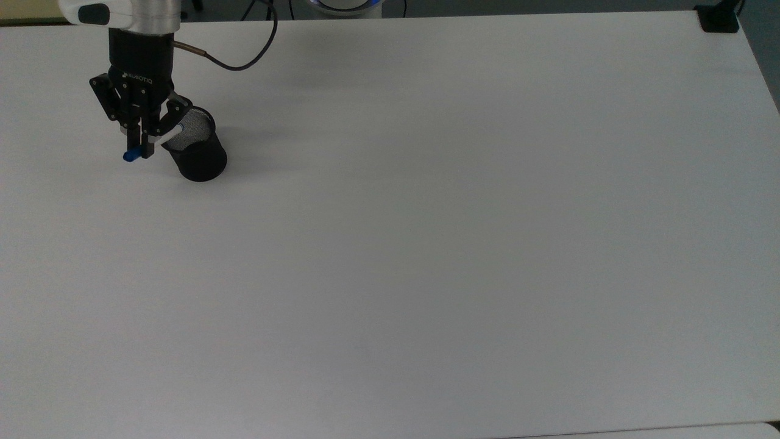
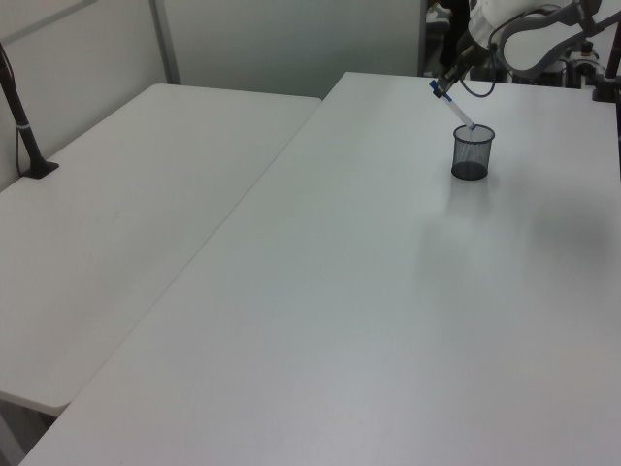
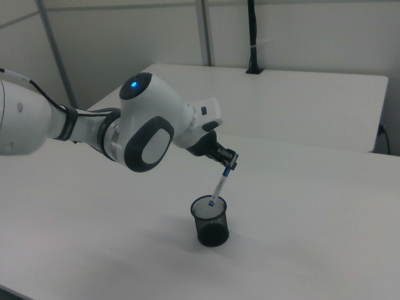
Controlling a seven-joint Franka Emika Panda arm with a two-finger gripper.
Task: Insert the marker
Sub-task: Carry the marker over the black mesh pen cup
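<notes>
Lowering along the marker's own tilt is judged the sound way, so that its low end clears the rim of the black mesh cup (image 3: 210,220) before the fingers (image 1: 145,149) are parted. The marker (image 3: 219,185) is held slanted above the cup, low tip just at the cup's mouth. The gripper (image 3: 229,165) is clamped near its upper blue end. A slim white barrel with blue bands is seen. The cup stands upright on the white surface (image 1: 426,244).

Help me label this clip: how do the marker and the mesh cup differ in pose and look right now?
The marker is slim, white with blue ends, tilted and held aloft by the gripper. The mesh cup is wide, black, see-through, standing upright on the table. They meet at the cup's rim, where the marker's lower tip sits.
</notes>
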